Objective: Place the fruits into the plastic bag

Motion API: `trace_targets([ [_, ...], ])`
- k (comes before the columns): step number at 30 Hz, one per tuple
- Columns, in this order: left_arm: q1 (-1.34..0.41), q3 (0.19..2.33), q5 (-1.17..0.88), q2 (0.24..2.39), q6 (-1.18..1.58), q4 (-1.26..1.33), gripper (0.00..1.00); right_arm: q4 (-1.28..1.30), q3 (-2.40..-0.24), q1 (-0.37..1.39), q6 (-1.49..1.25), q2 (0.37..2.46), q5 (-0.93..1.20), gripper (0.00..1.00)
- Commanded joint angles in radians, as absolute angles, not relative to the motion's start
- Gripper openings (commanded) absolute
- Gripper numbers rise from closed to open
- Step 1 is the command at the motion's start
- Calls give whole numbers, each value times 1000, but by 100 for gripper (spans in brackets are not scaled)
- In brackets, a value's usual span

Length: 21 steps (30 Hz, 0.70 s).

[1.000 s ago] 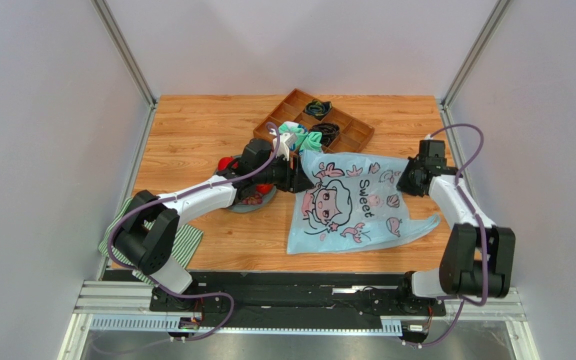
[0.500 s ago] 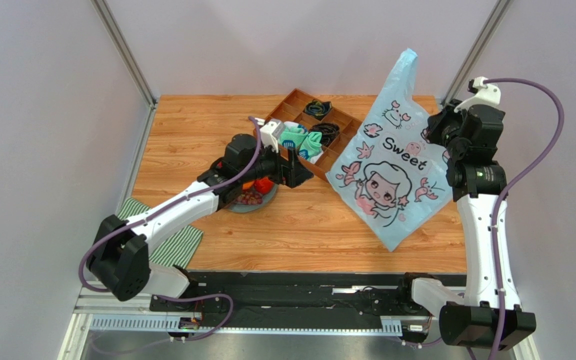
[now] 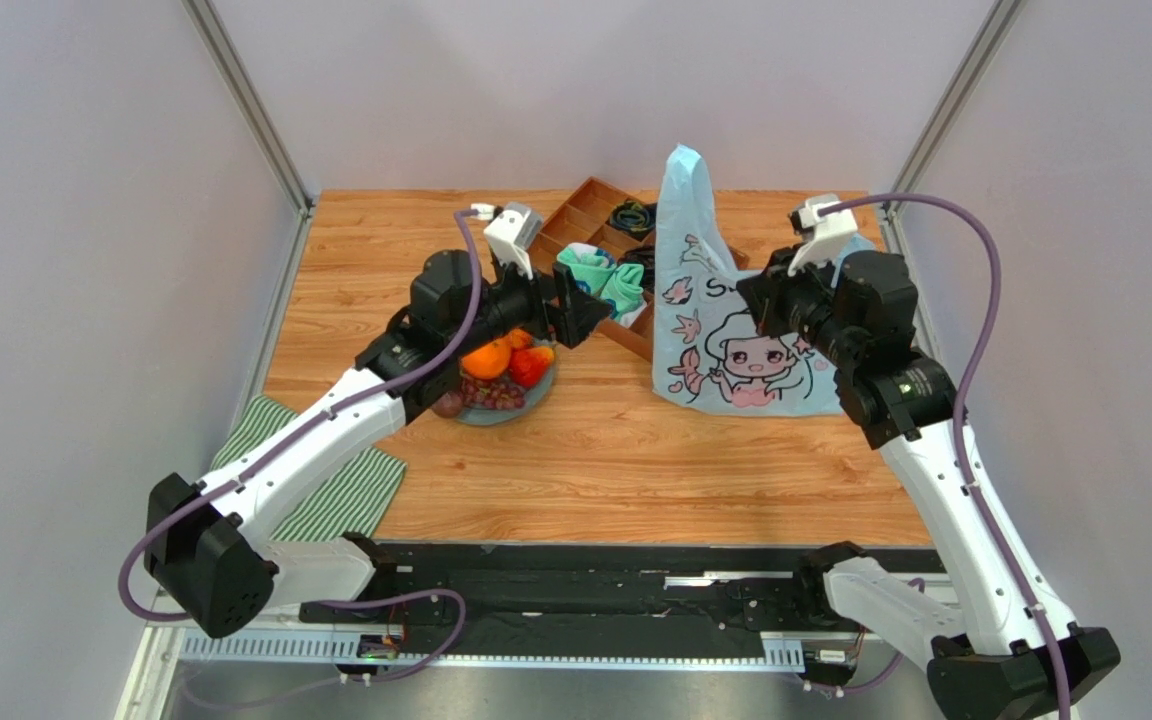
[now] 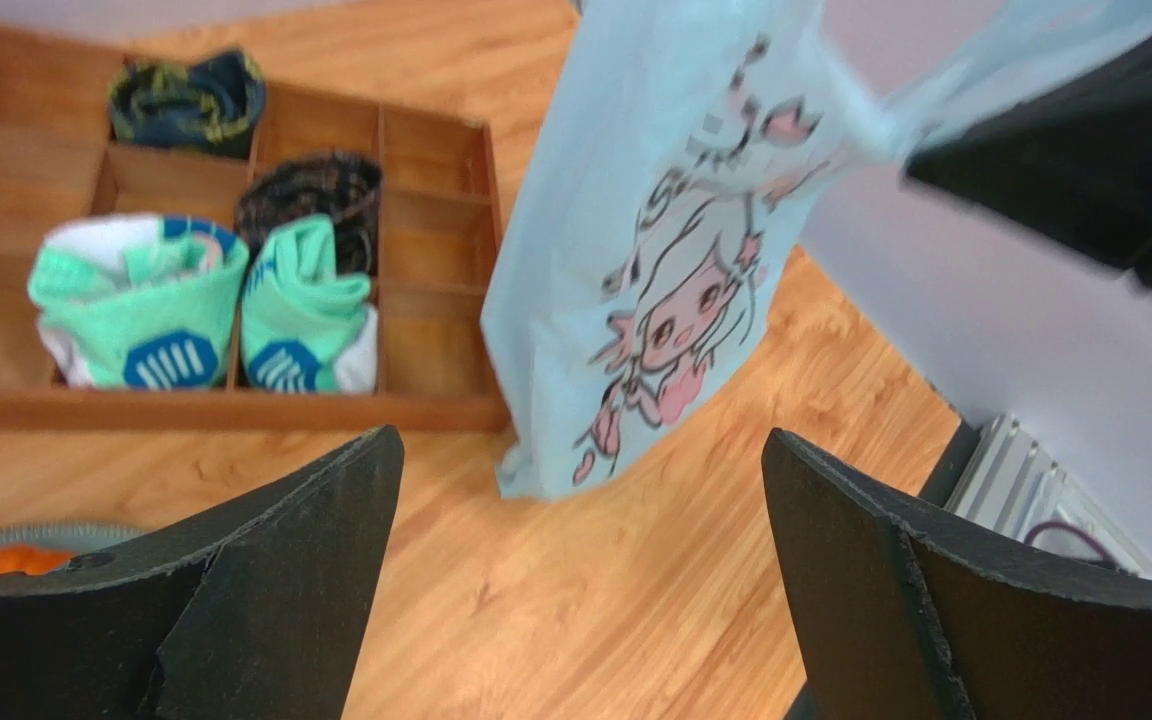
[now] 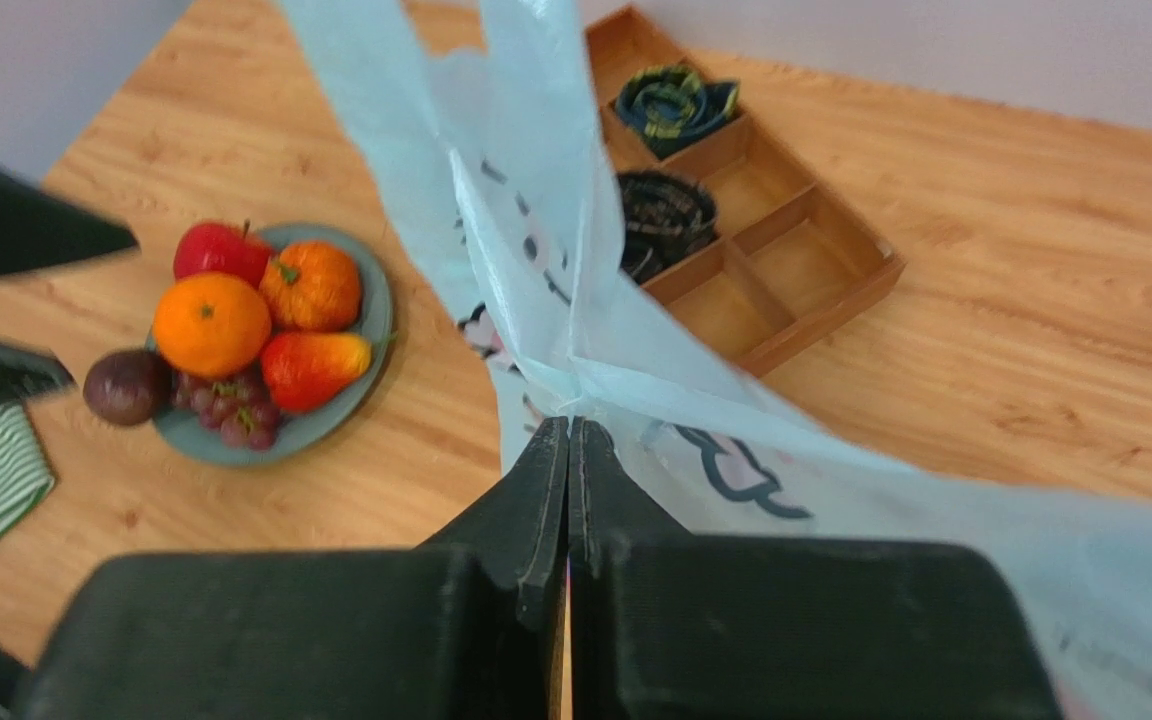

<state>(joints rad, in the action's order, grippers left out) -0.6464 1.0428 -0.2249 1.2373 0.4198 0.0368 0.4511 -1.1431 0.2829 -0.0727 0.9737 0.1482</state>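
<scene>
The plastic bag (image 3: 720, 333) is light blue with a cartoon girl. It hangs upright from my right gripper (image 3: 772, 306), its bottom resting on the table. In the right wrist view the gripper (image 5: 569, 428) is shut on a gathered fold of the bag (image 5: 534, 225). The fruits lie on a grey plate (image 5: 373, 321): red apple (image 5: 219, 249), ribbed orange fruit (image 5: 312, 285), orange (image 5: 211, 324), red-orange fruit (image 5: 312, 368), dark purple fruit (image 5: 127, 386) and grapes (image 5: 229, 408). My left gripper (image 3: 576, 311) is open and empty above the plate's right side, facing the bag (image 4: 672, 225).
A wooden compartment tray (image 3: 594, 206) with teal cloth items (image 4: 192, 308) and dark coils stands behind the bag. A green-striped cloth (image 3: 330, 489) lies at the front left. Bare wooden table (image 3: 612, 450) lies in front of the bag.
My right arm pulled the bag up, now upright. My left gripper drew back and up, uncovering the fruit plate.
</scene>
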Motion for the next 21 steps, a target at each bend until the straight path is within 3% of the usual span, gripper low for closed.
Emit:
trace_targets([
  [1, -646, 1166, -236, 1258, 400, 69, 98, 469, -1112, 324, -64, 937, 158, 0],
  [21, -710, 1439, -351, 1411, 422, 175, 95, 503, -1075, 365, -81, 899, 178, 0],
])
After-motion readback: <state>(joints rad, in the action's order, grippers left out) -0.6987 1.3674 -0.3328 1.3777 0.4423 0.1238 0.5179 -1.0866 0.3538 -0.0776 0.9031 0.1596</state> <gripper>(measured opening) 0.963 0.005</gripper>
